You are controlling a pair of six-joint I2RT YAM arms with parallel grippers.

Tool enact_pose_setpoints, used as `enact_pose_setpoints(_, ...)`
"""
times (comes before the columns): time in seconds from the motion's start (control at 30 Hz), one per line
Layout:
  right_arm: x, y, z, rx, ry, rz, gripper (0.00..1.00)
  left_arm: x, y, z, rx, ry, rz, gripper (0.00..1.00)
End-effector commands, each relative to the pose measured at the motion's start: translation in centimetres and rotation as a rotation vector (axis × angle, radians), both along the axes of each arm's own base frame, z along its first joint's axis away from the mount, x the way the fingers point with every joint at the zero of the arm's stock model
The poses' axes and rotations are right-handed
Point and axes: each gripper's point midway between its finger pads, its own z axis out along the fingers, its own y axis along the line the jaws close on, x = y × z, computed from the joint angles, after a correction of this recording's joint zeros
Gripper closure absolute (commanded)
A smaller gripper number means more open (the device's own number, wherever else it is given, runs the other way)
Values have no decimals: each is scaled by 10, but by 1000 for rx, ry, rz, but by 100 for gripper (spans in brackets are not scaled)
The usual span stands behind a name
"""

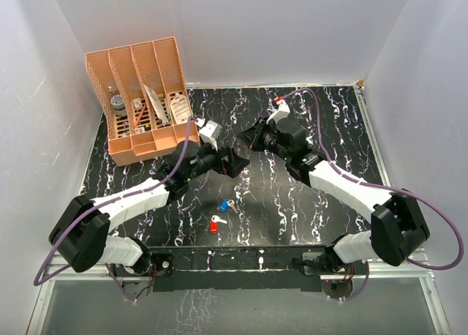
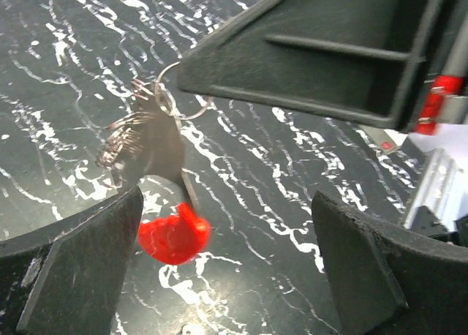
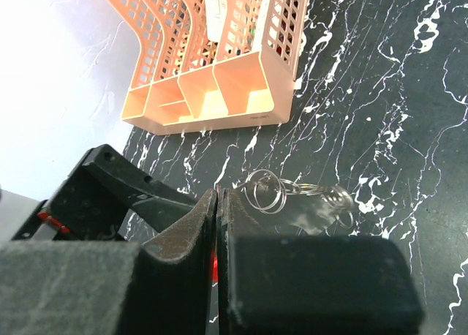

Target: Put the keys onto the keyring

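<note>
Your left arm (image 1: 146,192) angles inward over the table, and the left gripper (image 1: 238,164) has its jaws spread wide. Your right arm (image 1: 344,181) mirrors it. The right gripper (image 1: 248,138) points at the left one, close by, its fingers (image 3: 191,229) pressed flat together.

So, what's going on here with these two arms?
The right tool is shut on the keyring. The left tool is open, its fingers either side of the keyring, gripping nothing. The blue-headed key and red-headed key lie on the table near the arm bases, neither yet on the ring.
</note>
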Motion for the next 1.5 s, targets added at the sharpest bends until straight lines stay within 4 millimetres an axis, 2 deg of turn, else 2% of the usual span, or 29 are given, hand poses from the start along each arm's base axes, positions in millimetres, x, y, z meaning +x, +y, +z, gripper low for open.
enact_pose_setpoints(0.0,4,3,45,56,-99,-8,100,20,7,4,71,-86,78,1)
enact_pose_setpoints(0.13,1,2,50,58,-107,-4,100,27,17,-4,115,-98,132,5)
enact_pose_setpoints(0.27,-4,1,52,61,-107,8,100,30,25,-3,108,-129,176,22)
enact_pose_setpoints(0.37,-7,0,49,57,-100,12,100,31,27,-1,97,-146,190,45)
enact_pose_setpoints(0.43,-9,0,48,56,-98,17,100,31,25,-3,96,-145,183,56)
enact_pose_setpoints(0.5,-11,-1,47,56,-97,17,100,32,24,-7,100,-146,178,62)
enact_pose_setpoints(0.7,-15,-4,43,39,-89,21,100,34,23,-7,112,-152,172,100)
enact_pose_setpoints(0.77,-16,-7,43,28,-99,17,87,33,23,-5,128,-161,168,100)
enact_pose_setpoints(0.87,-18,-12,45,14,-113,4,76,29,27,-1,149,-189,155,100)
enact_pose_setpoints(1.0,-18,-18,49,-15,-145,-11,50,21,35,7,156,-222,150,100)
enact_pose_setpoints(1.07,-17,-22,48,-41,-153,-21,41,17,38,10,155,-237,143,100)
enact_pose_setpoints(1.23,-13,-33,37,-121,-162,-30,34,6,45,16,178,-276,112,100)
enact_pose_setpoints(1.47,-13,-36,26,-124,-162,38,33,-7,48,25,202,-323,61,100)
